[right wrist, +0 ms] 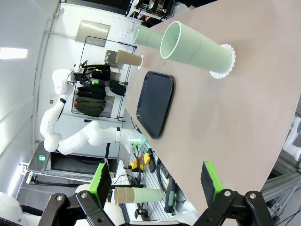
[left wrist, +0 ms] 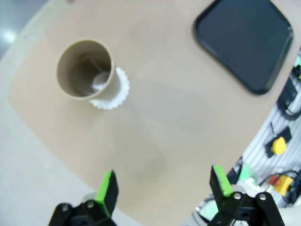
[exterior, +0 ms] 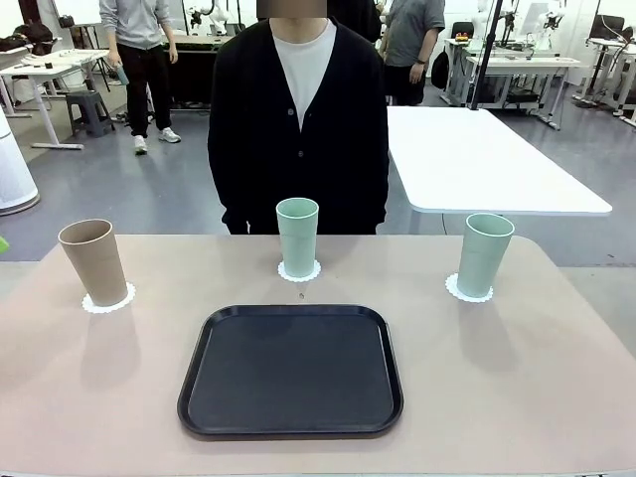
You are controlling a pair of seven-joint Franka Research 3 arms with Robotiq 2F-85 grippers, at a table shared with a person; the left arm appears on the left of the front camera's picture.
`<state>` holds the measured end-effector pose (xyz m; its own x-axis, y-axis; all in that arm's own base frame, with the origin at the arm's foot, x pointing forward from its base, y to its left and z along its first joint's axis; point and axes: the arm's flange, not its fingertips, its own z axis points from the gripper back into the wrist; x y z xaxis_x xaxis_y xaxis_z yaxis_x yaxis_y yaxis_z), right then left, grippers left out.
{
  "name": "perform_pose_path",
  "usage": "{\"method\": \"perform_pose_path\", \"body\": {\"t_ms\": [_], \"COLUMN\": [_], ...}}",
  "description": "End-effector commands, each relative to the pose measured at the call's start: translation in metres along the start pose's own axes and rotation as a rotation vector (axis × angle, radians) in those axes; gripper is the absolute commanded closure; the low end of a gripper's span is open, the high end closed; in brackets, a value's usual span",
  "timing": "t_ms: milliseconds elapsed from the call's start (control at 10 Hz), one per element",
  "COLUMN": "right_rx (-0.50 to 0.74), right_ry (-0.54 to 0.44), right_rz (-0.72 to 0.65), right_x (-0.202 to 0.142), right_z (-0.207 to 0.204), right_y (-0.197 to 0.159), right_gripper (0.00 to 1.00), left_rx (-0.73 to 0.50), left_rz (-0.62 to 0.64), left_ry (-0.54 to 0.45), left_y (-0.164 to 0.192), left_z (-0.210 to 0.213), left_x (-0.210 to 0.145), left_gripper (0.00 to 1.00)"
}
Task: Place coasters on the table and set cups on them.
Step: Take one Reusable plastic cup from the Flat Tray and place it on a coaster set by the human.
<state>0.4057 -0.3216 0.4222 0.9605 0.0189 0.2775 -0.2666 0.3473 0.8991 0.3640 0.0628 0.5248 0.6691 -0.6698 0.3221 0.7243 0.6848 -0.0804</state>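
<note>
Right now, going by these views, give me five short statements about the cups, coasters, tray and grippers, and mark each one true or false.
1. Every cup stands on a coaster. True: the tan cup, the middle green cup and the right green cup each sit on a white coaster.
2. The black tray holds a cup. False: nothing lies on it.
3. The left gripper is open. True.
4. The right gripper grips a green cup. False: its jaws are open, holding nothing.
5. The tan cup lies tipped over. False: it stands upright.
</note>
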Motion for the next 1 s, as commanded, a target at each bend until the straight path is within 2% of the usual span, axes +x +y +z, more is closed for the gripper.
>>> {"method": "perform_pose_path", "body": {"t_ms": [0,100,200,400,500,600,900], "right_rx": [0.001,0.001,0.001,0.001,0.001,0.001,0.001], "right_ry": [-0.009,-0.009,-0.009,-0.009,-0.009,-0.009,-0.009], "right_rz": [-0.001,-0.001,-0.001,-0.001,-0.001,-0.001,-0.001], "right_x": [0.000,0.000,0.000,0.000,0.000,0.000,0.000], "right_z": [-0.001,-0.001,-0.001,-0.001,-0.001,-0.001,-0.001], "right_y": [0.000,0.000,0.000,0.000,0.000,0.000,0.000], "right_gripper": [0.00,0.00,0.00,0.00,0.00,0.00,0.00], "left_rx": [0.000,-0.042,-0.197,-0.438,-0.575,-0.645,-0.707], "left_rz": [0.000,0.134,0.295,0.482,0.541,0.553,0.547], "left_ry": [0.000,-0.017,-0.073,-0.142,-0.188,-0.236,-0.380], "left_y": [0.000,-0.009,-0.013,0.005,0.028,0.041,0.061], "left_z": [0.000,0.022,0.048,0.074,0.073,0.064,0.029], "left_x": [0.000,-0.008,-0.029,-0.075,-0.100,-0.121,-0.169], "left_gripper": [0.00,0.00,0.00,0.00,0.00,0.00,0.00]}}
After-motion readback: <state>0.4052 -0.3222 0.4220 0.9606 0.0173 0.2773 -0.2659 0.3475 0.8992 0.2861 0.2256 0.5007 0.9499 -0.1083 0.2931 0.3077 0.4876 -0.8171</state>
